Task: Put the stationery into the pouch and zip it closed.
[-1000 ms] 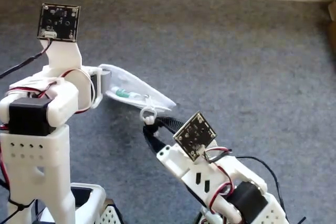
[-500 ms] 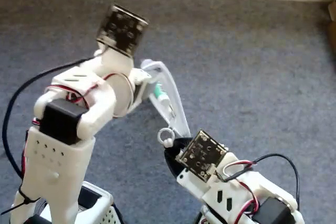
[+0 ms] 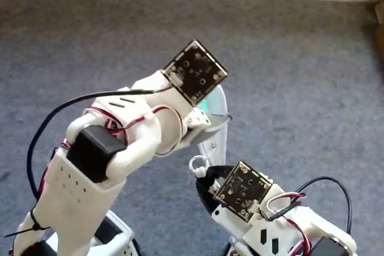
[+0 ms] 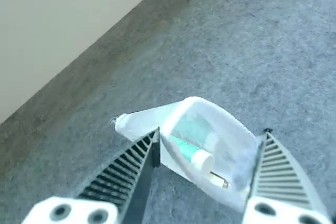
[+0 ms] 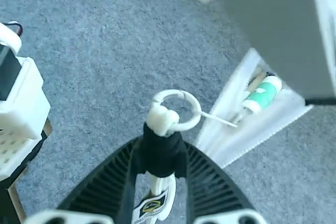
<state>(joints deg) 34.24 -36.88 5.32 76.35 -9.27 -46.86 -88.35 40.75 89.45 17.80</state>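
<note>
Clear pouch [image 3: 219, 131] hangs between both arms over the grey carpet surface [image 3: 300, 58], long axis running from the left end effector [image 4: 210, 135] toward the right. Green-and-white stationery item [image 4: 191, 153] is inside. Left end effector is open at one pouch end; right end effector [image 5: 161, 145] pinches the white zipper pull [image 5: 159, 157].

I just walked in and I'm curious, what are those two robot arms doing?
The left gripper is open at a clear pouch over the grey carpet, with a green and white pen inside. The right gripper pinches the white zipper pull. I can't tell whether the zip is fully closed.
</note>
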